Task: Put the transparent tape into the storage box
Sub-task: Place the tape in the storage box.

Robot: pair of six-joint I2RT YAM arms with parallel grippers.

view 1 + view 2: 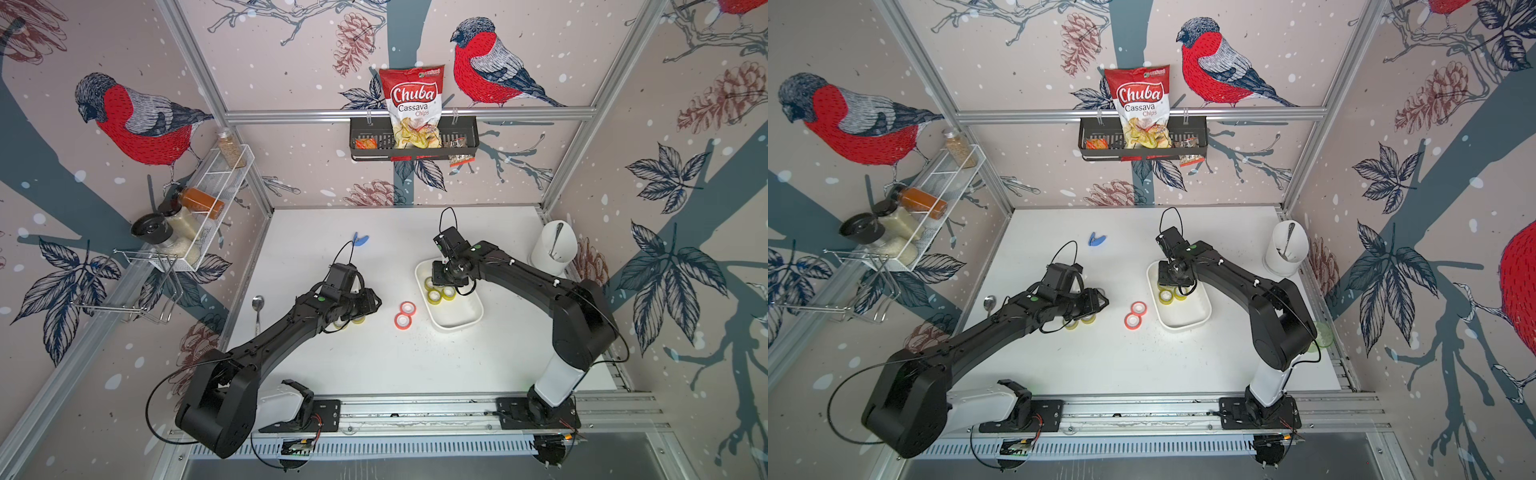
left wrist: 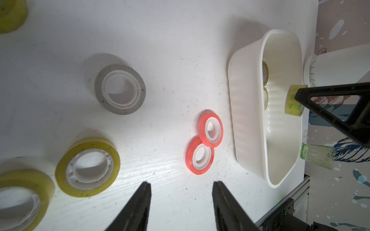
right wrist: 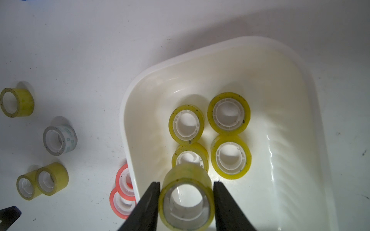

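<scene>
Right wrist view: the right gripper [image 3: 186, 183] has its jaws clamped on 1 transparent tape roll [image 3: 187, 172], with 1 finger against each side of the yellowish winding and the open core facing the camera. The storage box [image 3: 280, 96] lies directly beneath the jaws, and the held roll hangs above its interior. 4 stored rolls [image 3: 229, 113] rest on the box floor just ahead of the jaws. Left wrist view: the left gripper [image 2: 182, 183] has its jaws apart with nothing between them. 2 red tape rolls [image 2: 210, 129] lie touching each other on the table [image 2: 170, 50] just ahead of the jaws, and the storage box stands beyond them. 3 loose yellowish rolls [image 2: 88, 167] and 1 grey roll [image 2: 120, 89] lie off to one side of the jaws.
</scene>
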